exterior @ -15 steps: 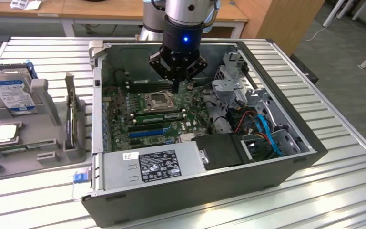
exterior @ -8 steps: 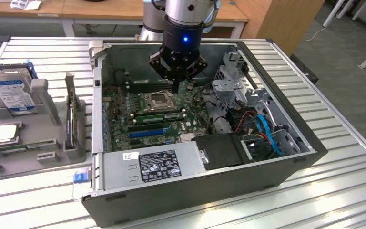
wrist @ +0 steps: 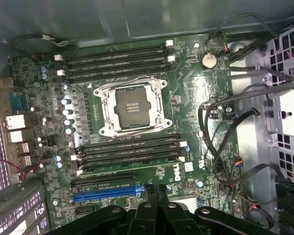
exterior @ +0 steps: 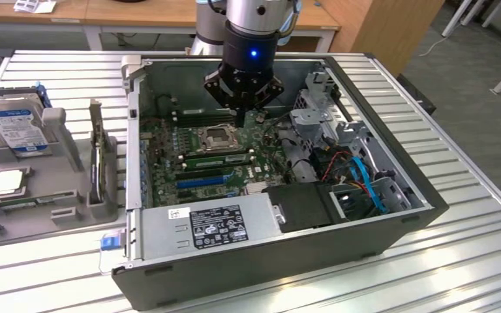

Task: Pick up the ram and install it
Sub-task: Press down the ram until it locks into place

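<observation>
A long narrow greenish stick, which looks like the ram [exterior: 7,206], lies flat near the front of the grey parts tray [exterior: 59,202] at the exterior view's left, just in front of a square silver chip [exterior: 7,183]. My gripper [exterior: 248,116] hangs far from it, inside the open computer case [exterior: 320,254], over the far part of the motherboard [exterior: 263,156]. Its dark fingers [wrist: 146,215] are pressed together with nothing between them. Below them the wrist view takes in the open processor socket [wrist: 131,105] and rows of dark memory slots [wrist: 130,152] on either side.
A blue-labelled hard drive [exterior: 14,127] and an upright card [exterior: 101,160] stand in the tray. The case holds a power supply [exterior: 211,225], a drive cage [exterior: 320,104] and loose cables [exterior: 359,173]. A slatted metal table [exterior: 459,215] carries everything.
</observation>
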